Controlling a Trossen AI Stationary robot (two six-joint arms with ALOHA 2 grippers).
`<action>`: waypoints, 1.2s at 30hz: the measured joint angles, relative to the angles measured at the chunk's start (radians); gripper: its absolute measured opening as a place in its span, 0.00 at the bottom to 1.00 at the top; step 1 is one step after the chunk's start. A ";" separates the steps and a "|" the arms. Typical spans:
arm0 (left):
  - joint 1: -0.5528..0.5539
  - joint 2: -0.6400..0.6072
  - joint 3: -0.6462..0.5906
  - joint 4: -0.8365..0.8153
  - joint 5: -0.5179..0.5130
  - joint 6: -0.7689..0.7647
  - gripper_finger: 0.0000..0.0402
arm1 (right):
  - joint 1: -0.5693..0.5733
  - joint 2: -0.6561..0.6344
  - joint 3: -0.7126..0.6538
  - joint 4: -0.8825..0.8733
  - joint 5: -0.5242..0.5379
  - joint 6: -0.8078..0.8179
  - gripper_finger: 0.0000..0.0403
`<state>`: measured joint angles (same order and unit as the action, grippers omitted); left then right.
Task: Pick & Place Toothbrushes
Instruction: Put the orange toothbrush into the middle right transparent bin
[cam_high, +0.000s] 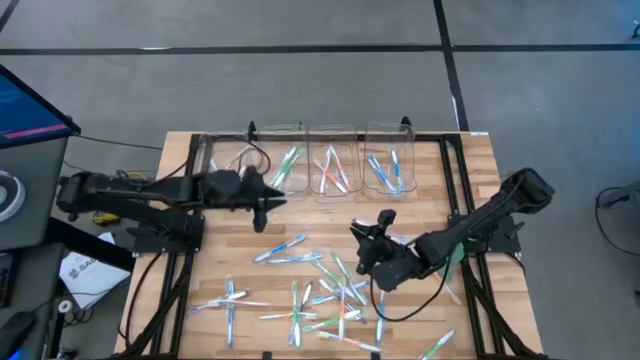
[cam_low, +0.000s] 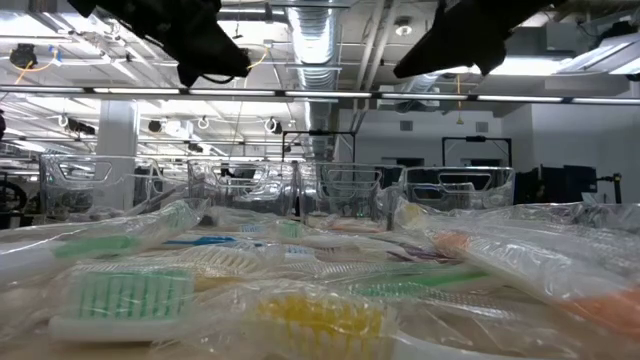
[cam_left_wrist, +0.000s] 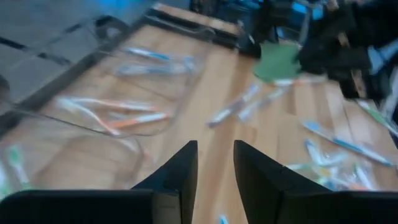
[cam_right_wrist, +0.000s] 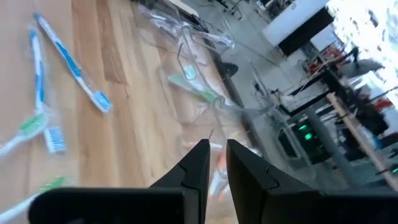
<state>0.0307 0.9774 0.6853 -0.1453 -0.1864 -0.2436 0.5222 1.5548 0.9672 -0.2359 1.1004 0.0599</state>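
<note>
The wooden surface (cam_high: 200, 270) had bare room along its 9 o'clock side and in a strip between the bins and the pile. Four clear bins (cam_high: 333, 160) stood in a row at its 12 o'clock edge, all of them holding a few brushes each.

The left hand (cam_high: 262, 212) hung over bare wood just below the bin row, at about 10 o'clock from the pile; its fingers (cam_left_wrist: 180, 171) stood a little apart with nothing between them. The right hand (cam_high: 362, 240) hung at the pile's 1 o'clock edge, fingers (cam_right_wrist: 198, 165) nearly together and empty, with black cables trailing near it.

The toothbrushes (cam_high: 320, 295) lay scattered across the 6 o'clock half of the surface, wrapped in clear film, their long axes pointing every way: some ran 9 to 3, several stood 12 to 6, others lay diagonal and crossed. A flat green piece (cam_left_wrist: 278, 61) lay by the right arm.
</note>
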 joint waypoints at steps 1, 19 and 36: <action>-0.013 0.006 -0.001 -0.010 0.000 0.000 0.24 | -0.001 -0.005 0.000 -0.015 0.000 0.027 0.12; -0.053 0.170 -0.001 0.029 -0.004 0.000 0.25 | -0.046 -0.032 0.001 -0.105 -0.070 0.096 0.17; -0.101 0.171 -0.001 0.022 0.000 -0.008 0.25 | -0.031 -0.032 0.079 -0.575 -0.523 0.525 0.60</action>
<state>-0.0706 1.1481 0.6846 -0.1238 -0.1866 -0.2514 0.4915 1.5227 1.0467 -0.8113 0.5773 0.5849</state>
